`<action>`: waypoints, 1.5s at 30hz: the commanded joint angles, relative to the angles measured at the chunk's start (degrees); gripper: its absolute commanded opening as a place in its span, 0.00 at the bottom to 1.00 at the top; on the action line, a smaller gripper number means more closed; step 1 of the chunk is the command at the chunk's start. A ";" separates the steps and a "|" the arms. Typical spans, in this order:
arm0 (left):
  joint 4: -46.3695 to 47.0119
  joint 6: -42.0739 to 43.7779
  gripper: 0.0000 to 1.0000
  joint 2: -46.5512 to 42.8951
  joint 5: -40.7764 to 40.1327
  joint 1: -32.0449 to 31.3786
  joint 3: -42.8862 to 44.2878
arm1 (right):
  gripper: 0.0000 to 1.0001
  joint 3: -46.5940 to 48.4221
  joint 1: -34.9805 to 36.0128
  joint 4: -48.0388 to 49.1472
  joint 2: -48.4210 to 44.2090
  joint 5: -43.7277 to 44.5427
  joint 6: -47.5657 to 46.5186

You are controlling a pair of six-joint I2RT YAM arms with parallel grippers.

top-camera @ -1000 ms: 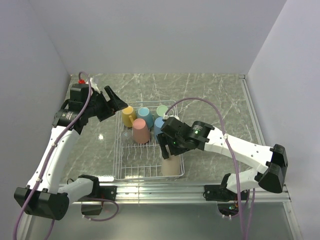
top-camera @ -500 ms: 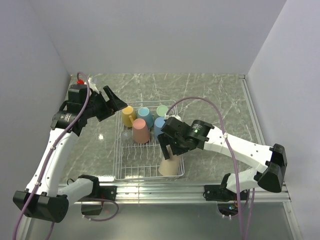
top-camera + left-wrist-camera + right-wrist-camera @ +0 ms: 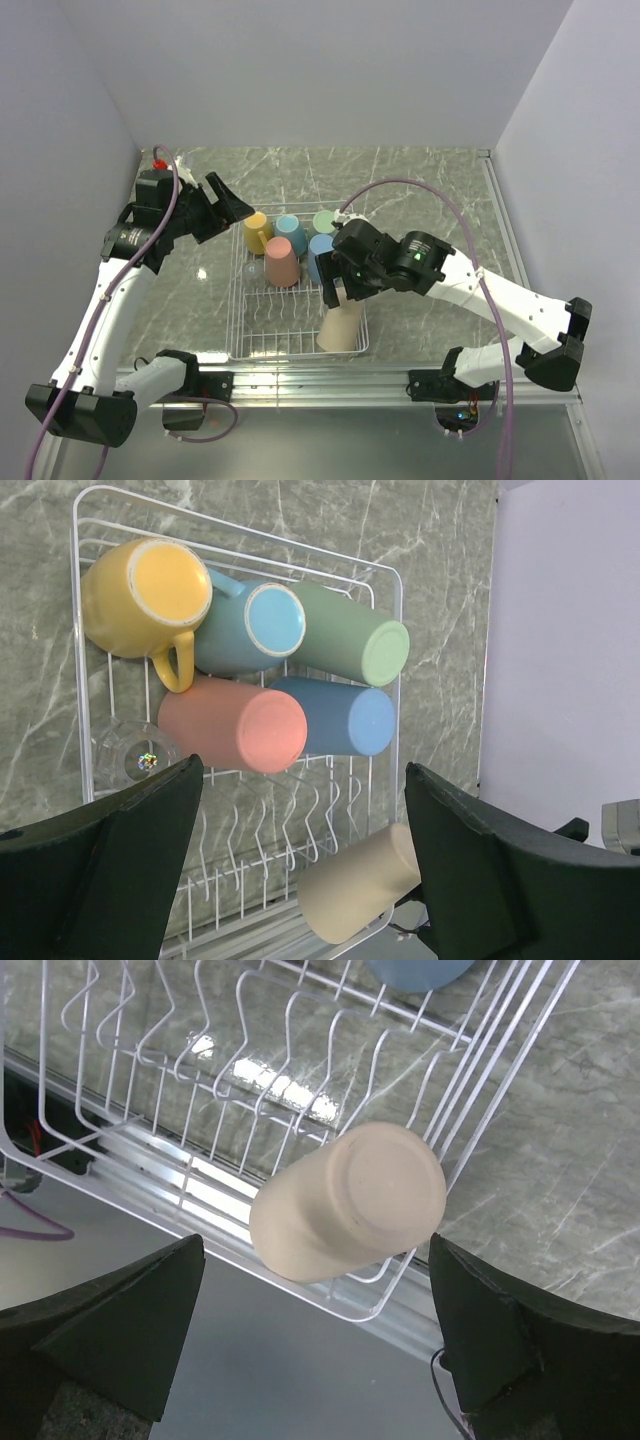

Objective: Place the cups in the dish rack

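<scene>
Right gripper [image 3: 333, 292]: we see its jaws spread wide and holding nothing, hung just above the beige cup [image 3: 340, 330].
Left gripper [image 3: 232, 208]: also wide open and empty, raised over the far left corner of the dish rack [image 3: 237, 310].
Beige cup, place: near right corner of the rack, apart from both fingers.
Beige cup, axis: tilted, base up and towards the rack's far end, mouth down towards the near rail.
In the way: the rack's wire prongs beside it; the blue cup [image 3: 320, 250] is the nearest neighbour.
Other cups: the yellow mug [image 3: 145, 590], light-blue mug [image 3: 250, 630], green cup [image 3: 345, 645], salmon cup [image 3: 235, 730] and blue cup crowd the far end, bases up.
Right wrist view only: the beige cup's flat base, nearer the right-hand finger.
Left wrist and top views: all six cups together.
Unclear: whether the beige cup's rim touches the grid.
</scene>
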 commanded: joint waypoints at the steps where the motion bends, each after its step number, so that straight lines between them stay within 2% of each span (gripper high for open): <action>1: 1.90 -0.47 0.87 -1.49 0.19 0.18 -0.22 | 1.00 1.75 0.48 0.13 -2.91 0.94 0.77; 5: 1.90 -0.39 0.87 -1.49 0.46 0.18 -0.22 | 1.00 2.36 0.48 0.39 -3.00 2.35 1.21; 6: 1.99 -0.39 0.87 -1.41 0.46 0.18 -0.22 | 0.96 2.62 0.40 0.39 -2.57 2.35 1.03; 7: 1.90 -0.39 0.87 -1.40 0.54 0.18 -0.13 | 0.84 2.80 0.31 0.39 -1.78 2.44 1.12; 9: 1.73 -0.21 0.87 -1.23 0.54 0.18 0.13 | 0.70 3.50 0.31 0.39 -0.98 2.88 1.56; 10: 1.38 -0.04 0.87 -1.14 0.54 0.18 0.48 | 0.48 3.85 0.13 0.48 -0.72 3.93 2.26; 12: 1.03 0.14 0.87 -1.23 0.46 0.18 0.84 | 0.32 3.77 -0.83 1.09 -0.63 3.94 2.61; 13: 0.94 0.23 0.87 -1.32 0.37 0.18 0.92 | 0.19 3.68 -2.23 1.35 -0.63 3.50 2.70; 16: 0.59 0.40 0.87 -1.49 0.28 0.18 0.92 | 0.11 3.42 -4.78 1.71 -0.28 3.32 2.79; 27: -0.56 0.93 0.87 -2.81 -0.33 0.18 0.75 | 0.00 -0.01 -6.64 3.46 2.45 -0.53 2.44; 41: 0.15 0.84 0.87 -3.43 0.19 0.18 -1.36 | 0.00 -3.53 -3.12 5.75 -3.17 -17.05 2.44; 45: 0.32 1.02 0.87 -2.99 0.19 0.18 -1.01 | 0.00 -3.26 -1.80 5.66 -4.40 -17.60 2.44</action>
